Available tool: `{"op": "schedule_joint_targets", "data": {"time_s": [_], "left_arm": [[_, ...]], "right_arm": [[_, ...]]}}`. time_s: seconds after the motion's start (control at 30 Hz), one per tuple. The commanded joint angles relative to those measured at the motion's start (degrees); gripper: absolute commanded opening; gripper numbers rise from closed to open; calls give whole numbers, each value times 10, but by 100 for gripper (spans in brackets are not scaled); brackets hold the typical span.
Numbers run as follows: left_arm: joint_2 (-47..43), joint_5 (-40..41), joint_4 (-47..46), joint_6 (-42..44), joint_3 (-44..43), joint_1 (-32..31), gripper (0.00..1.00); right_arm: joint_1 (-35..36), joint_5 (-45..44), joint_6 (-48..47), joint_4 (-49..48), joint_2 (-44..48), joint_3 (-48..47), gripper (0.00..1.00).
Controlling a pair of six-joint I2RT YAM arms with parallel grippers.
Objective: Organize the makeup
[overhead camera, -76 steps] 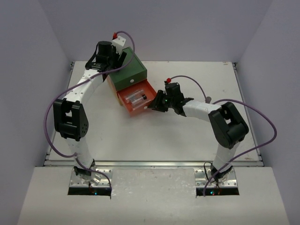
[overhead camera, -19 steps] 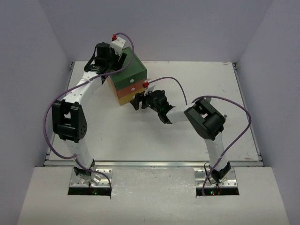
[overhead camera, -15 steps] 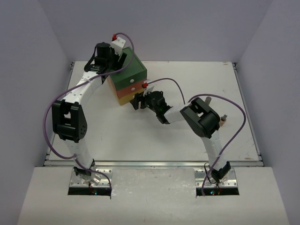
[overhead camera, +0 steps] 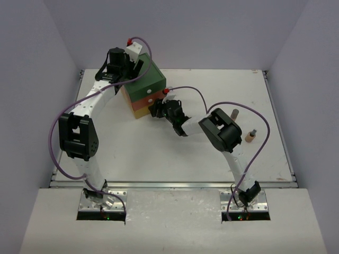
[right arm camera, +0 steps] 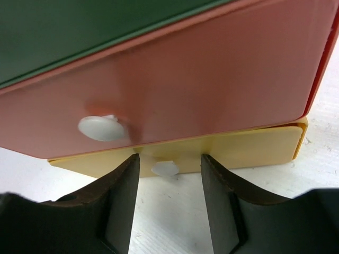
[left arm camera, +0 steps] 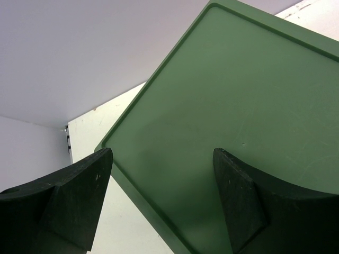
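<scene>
Insides of the green-orange-yellow drawer box [overhead camera: 144, 89] are hidden. An amber-brown bottle [overhead camera: 247, 138] seems upright on the white table [overhead camera: 159, 159], cap on top. Left claw [left arm camera: 161, 159] and right claw [right arm camera: 169, 164] are held released.

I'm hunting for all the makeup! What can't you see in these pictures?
- Inside the drawer box: its drawers look shut, so the contents are hidden in every view.
- Small bottles on the table: top view only, too small to tell what they are.
- Right gripper: in the top view its own wrist hides whether it touches the box.
- Box sides: both wrist views cut them off at the edges.
</scene>
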State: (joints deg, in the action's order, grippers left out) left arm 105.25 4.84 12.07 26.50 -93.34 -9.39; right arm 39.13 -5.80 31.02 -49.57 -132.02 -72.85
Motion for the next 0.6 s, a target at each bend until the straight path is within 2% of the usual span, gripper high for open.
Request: {"op": "schedule_joint_targets", "data": {"time_s": [0.0,0.27,0.57], "left_arm": [[27,-12,89,5,5,-1,77],[26,-12,89,8,5,-1,77],[24,-11,90,9,7,-1,77]], "right_arm": [[1,-28,40,22,-3,-38,49],[1,-25,122,21,-8,-46,42],[0,-25,182,28,-12,-47,42]]}}
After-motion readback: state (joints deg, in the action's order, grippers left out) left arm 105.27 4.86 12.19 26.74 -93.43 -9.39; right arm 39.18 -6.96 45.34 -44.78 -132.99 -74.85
